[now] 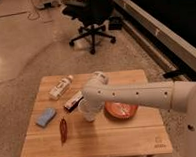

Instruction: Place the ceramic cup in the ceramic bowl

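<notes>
The ceramic cup point(88, 115) can't be made out on the wooden table point(120, 139). The ceramic bowl point(122, 110) is a shallow orange-brown dish just to my gripper's right, partly hidden behind my arm. My white arm reaches in from the right. Its gripper point(88, 107) points down over the table. The gripper's tip is above the table.
A white labelled bottle point(60, 87) lies at the back left, with a red-and-white packet point(73, 100) beside it. A blue sponge point(45, 117) and a thin red item point(63, 130) lie at the left. A black office chair point(91, 18) stands beyond the table.
</notes>
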Controlling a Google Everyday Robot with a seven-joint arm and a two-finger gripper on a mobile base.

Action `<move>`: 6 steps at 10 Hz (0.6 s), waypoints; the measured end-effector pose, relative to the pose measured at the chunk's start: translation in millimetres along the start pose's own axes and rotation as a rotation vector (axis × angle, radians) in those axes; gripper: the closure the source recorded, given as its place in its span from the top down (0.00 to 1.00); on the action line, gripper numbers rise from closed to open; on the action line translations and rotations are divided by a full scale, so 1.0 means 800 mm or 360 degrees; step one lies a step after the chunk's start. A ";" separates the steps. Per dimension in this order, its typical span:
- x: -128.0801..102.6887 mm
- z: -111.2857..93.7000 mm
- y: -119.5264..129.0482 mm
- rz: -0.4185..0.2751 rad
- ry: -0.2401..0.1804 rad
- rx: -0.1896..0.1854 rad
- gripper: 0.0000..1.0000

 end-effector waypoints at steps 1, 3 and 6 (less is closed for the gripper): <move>0.004 -0.010 -0.001 -0.0021 0.0015 0.0003 0.31; 0.017 -0.033 0.004 0.0004 0.0018 0.0015 0.31; 0.014 -0.041 -0.006 0.0006 0.0043 0.0028 0.31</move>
